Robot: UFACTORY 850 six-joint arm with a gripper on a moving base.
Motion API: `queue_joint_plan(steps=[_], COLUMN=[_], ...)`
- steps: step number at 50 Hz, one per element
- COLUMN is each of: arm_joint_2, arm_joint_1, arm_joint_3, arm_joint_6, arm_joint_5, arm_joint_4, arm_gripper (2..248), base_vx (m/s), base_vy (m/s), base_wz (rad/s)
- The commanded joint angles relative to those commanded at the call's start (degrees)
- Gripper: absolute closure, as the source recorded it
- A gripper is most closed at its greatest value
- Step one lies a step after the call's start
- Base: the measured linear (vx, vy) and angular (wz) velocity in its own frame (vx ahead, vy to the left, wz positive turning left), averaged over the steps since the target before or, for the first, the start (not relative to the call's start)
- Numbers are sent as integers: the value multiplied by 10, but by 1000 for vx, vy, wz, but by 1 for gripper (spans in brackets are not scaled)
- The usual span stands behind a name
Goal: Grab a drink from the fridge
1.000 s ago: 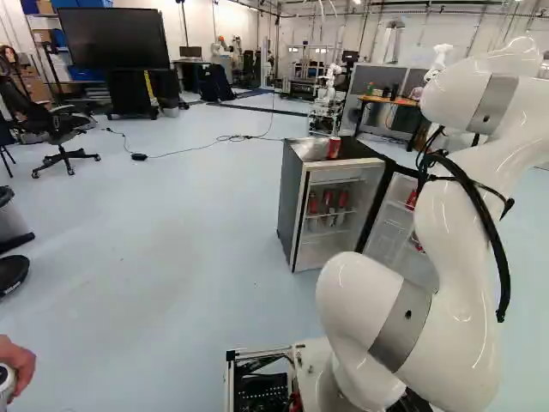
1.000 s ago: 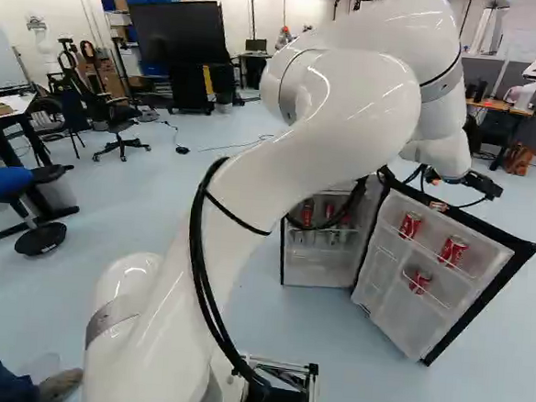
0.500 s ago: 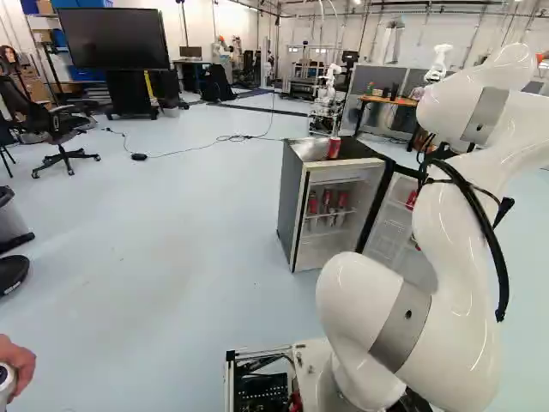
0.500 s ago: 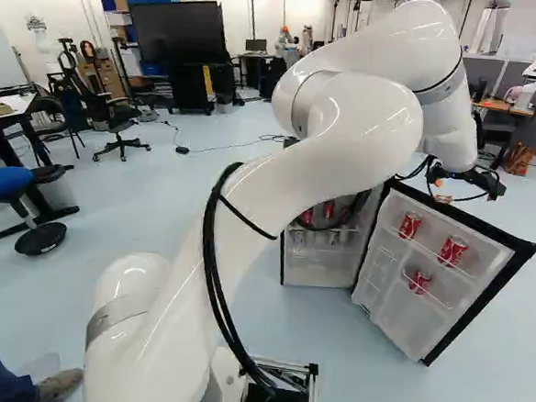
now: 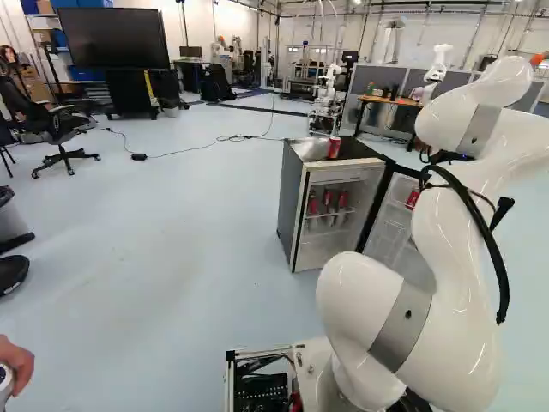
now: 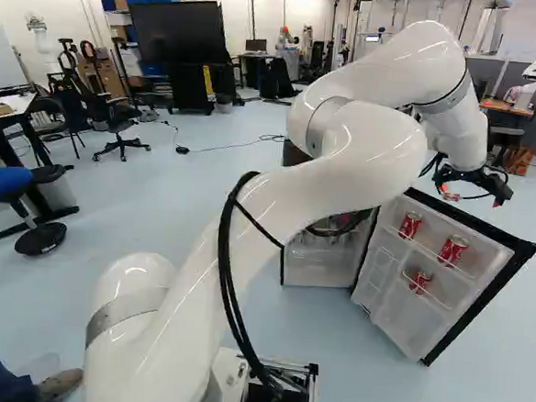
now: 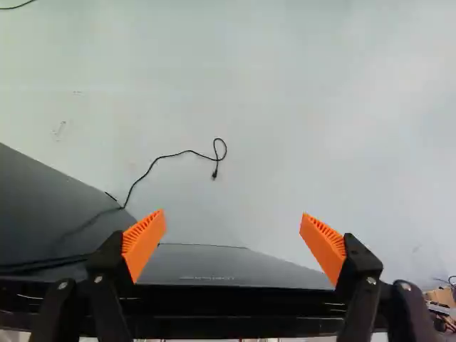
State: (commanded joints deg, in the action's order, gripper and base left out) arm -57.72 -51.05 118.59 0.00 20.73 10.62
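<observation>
Black gripper [image 6: 474, 190], fingers standing wide apart, is hovering near the open fridge door [image 6: 405, 323]. Red soda cans [image 6: 410, 226]: three are resting in door racks, one is standing atop the mini fridge [image 5: 292, 206], several inside.

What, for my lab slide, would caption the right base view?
White robot arm, its black claw near the top of an open, white-lined fridge door holding three red metal cans.
</observation>
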Motion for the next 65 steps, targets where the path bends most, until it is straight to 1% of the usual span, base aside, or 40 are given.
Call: queue_joint_plan(steps=[5,11,24,41,46,52,65], arm_joint_2=[-16,-37,-84,-168,-177,-181,-182], arm_joint_1=[-1,-3,-6,-10,-11,-11,-11], arm_joint_3=[25,56,128,239,251,255,257], arm_joint_6=[0,0,0,0,0,0,0], arm_joint_5=[18,27,29,30,32,40,78], arm_joint_4=[0,0,0,0,0,0,0], arm_gripper=[3,3,3,3,3,3,3], base_vx=[0,0,0,0,0,0,0], base_vy=[0,0,0,0,0,0,0], base_wz=[0,0,0,0,0,0,0])
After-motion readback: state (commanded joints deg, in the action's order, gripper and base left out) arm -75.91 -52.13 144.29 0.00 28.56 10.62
